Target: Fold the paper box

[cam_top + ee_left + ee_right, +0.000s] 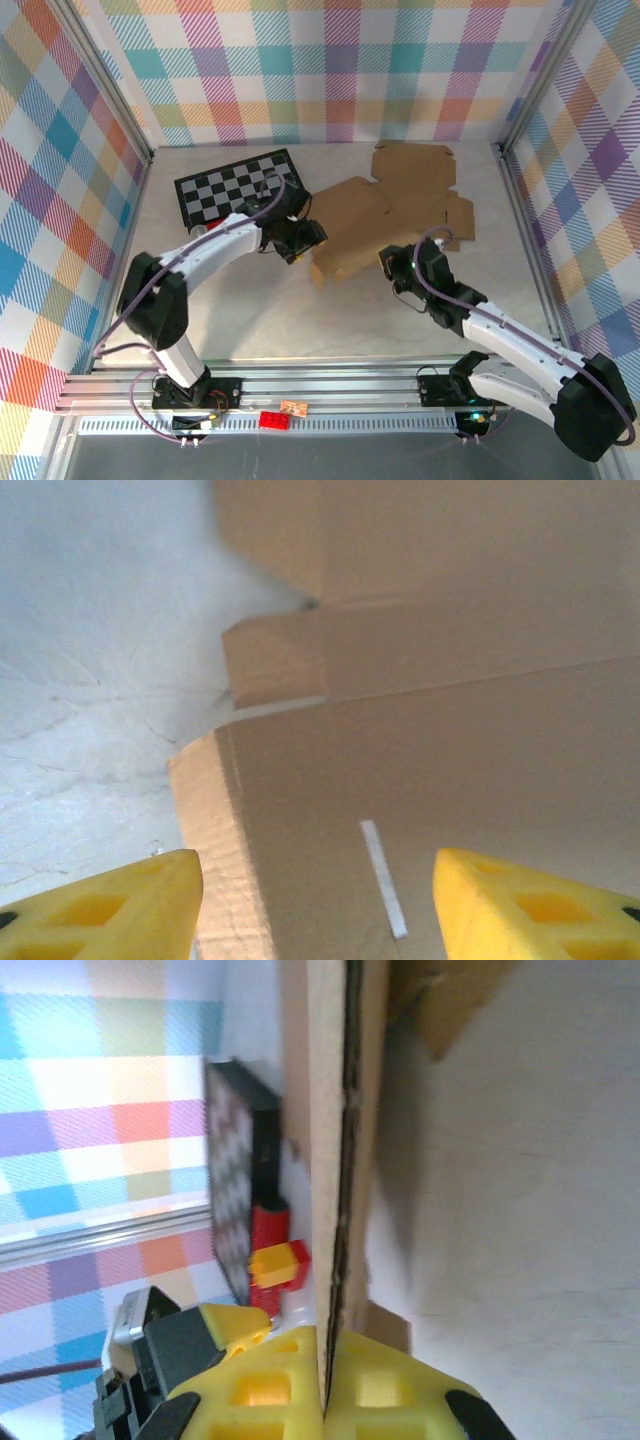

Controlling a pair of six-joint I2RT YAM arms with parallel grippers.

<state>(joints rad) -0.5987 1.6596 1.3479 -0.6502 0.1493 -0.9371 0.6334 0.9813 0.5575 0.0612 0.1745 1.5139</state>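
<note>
The paper box (350, 230) is a flat brown cardboard blank lying in the middle of the table, with more panels reaching toward the back right. My left gripper (301, 241) is at the blank's left edge. In the left wrist view its yellow fingers (120, 905) stand well apart, open, with a cardboard panel (430, 780) and its corner lying just beyond them. My right gripper (396, 264) is at the blank's near edge. In the right wrist view it (325, 1385) is shut on the thin cardboard edge (330, 1160), which runs up between the yellow pads.
A black-and-white checkerboard (235, 185) lies at the back left, partly under the left arm's forearm. A red and yellow brick (277, 1260) sits beside the board (228, 1180). A red brick (272, 419) rests on the front rail. Plaid walls close in three sides.
</note>
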